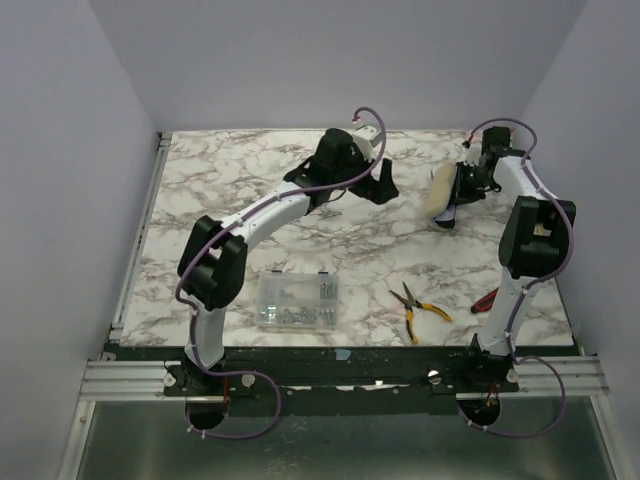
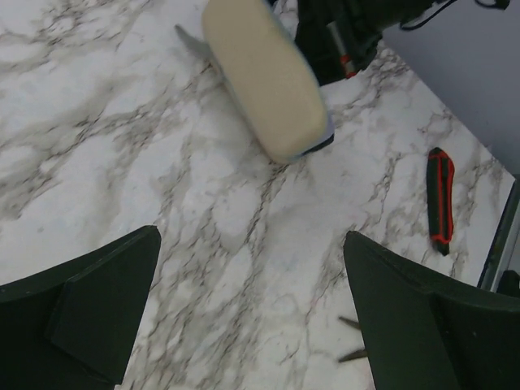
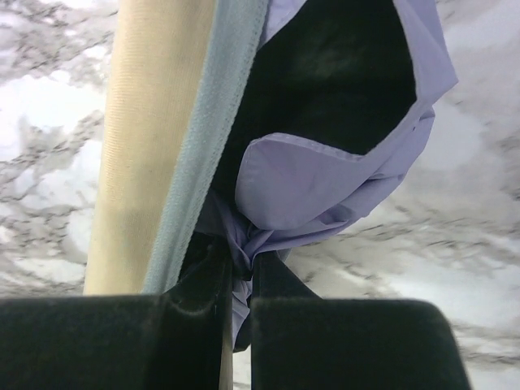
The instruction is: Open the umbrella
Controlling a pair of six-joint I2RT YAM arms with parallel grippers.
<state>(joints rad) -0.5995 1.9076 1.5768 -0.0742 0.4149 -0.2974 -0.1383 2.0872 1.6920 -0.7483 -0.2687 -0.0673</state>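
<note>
My right pincer (image 3: 242,268) is clamped tight on a pinch of pale lilac canopy cloth, right where the fabric gathers. By that pinch it holds the compact folding umbrella (image 1: 440,192), a cream-sleeved oblong bundle with a black underside, at the far right of the white marble-patterned table (image 1: 220,180). The bundle hangs tilted. I cannot tell whether its low end touches the tabletop.

My left pincer (image 2: 252,244) hovers near the middle of the far side with its fingers wide apart and nothing between them. From its wrist view the cream sleeve (image 2: 264,77) lies ahead and slightly right, well clear of both fingers.

As I judge it, the step in hand is bringing the left pincer across to take the bundle's free end. To do it well I should straddle the sleeve squarely across its narrow width and close on the firm body, not on loose cloth. My right grip is only on fabric, so any pull should be slow and in line with the shaft, or the cloth may slip or tear.

The clear plastic box of screws (image 1: 297,300), the yellow-handled pliers (image 1: 420,305) and the red-and-black utility knife (image 2: 439,199) sit nearer the bases, out of the path.
</note>
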